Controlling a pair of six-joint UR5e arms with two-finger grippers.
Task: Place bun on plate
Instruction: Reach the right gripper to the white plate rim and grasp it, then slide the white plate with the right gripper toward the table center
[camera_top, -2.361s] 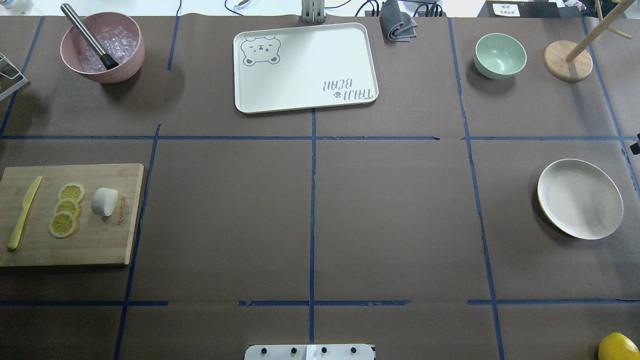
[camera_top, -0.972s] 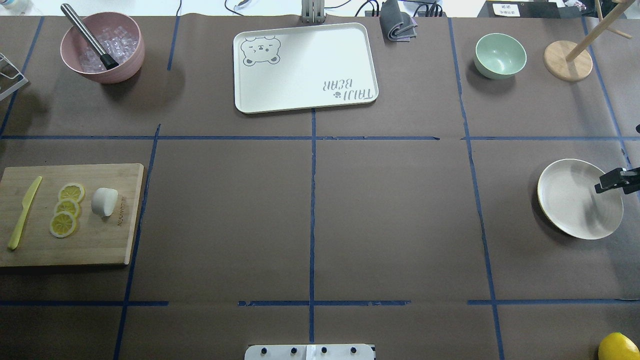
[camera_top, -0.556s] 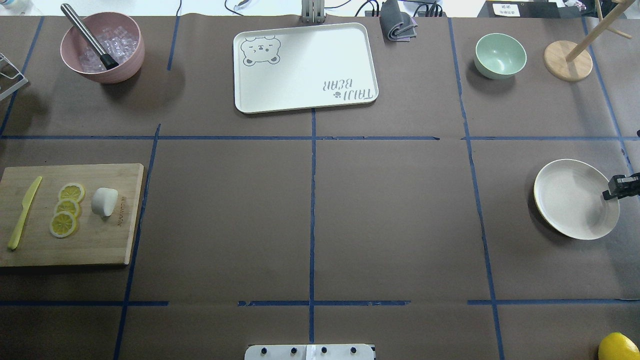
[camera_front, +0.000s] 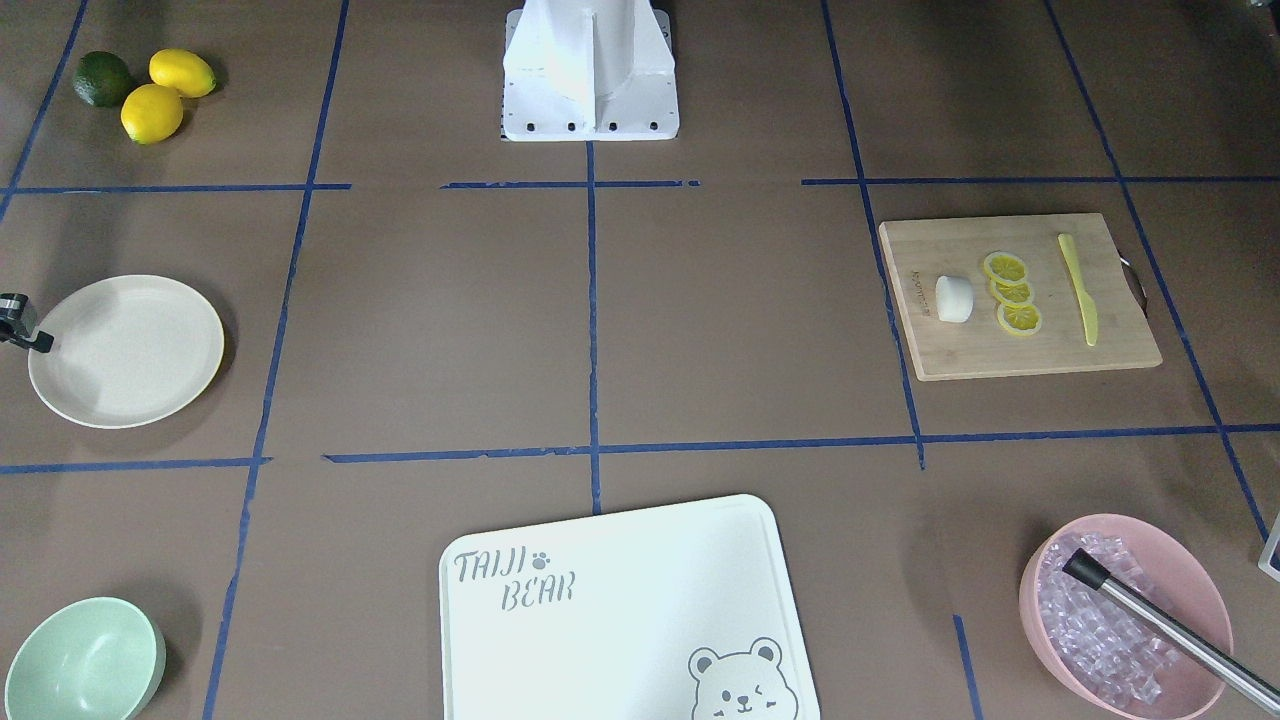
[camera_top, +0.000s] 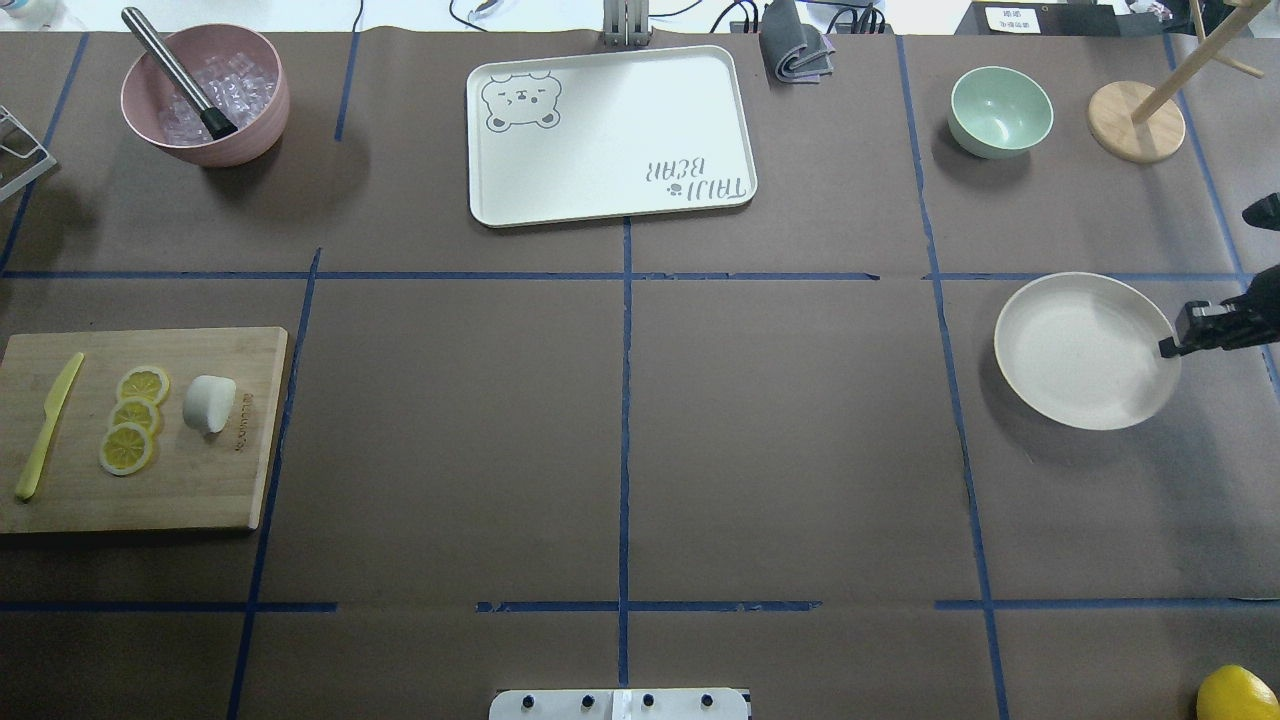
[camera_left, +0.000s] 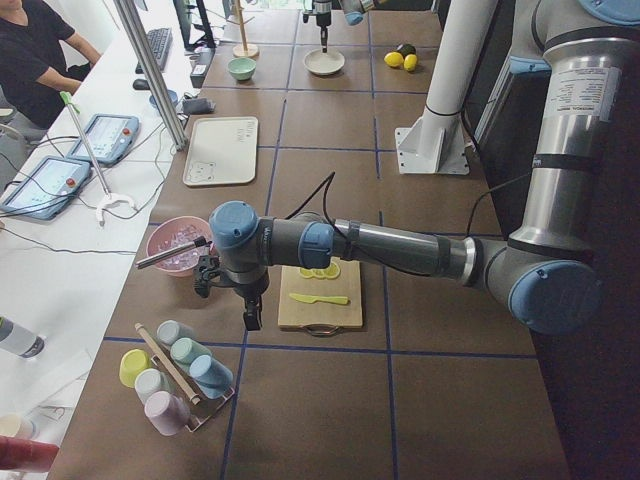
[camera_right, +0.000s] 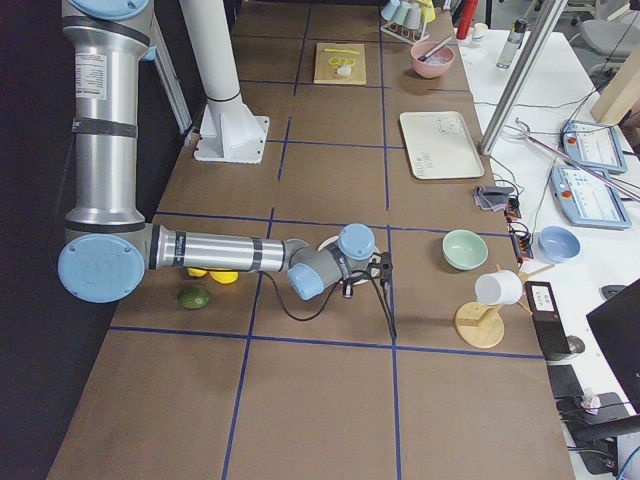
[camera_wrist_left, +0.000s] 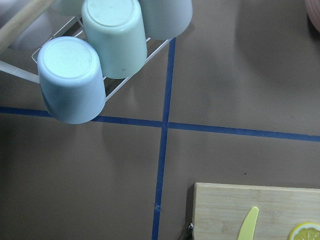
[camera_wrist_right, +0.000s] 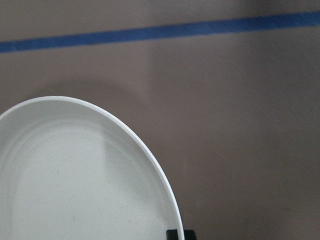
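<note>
The round cream-white plate (camera_top: 1070, 350) has slid left and farther away, with the right claw (camera_top: 1170, 346) at its rim; whether it grips is unclear. The small white bun (camera_top: 208, 403) lies untouched on the wooden board (camera_top: 200, 480), so the carry shortens.

The middle of the table (camera_top: 780, 430) lies open between the cutting board (camera_top: 180, 490) at its left edge and the plate (camera_top: 1080, 350) near its right, while the tray (camera_top: 610, 135) lines the far edge.

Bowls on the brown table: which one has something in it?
The pink bowl, far left in the overhead view: it holds ice cubes and a metal-handled tool. The pale green bowl, far right, is empty.
</note>
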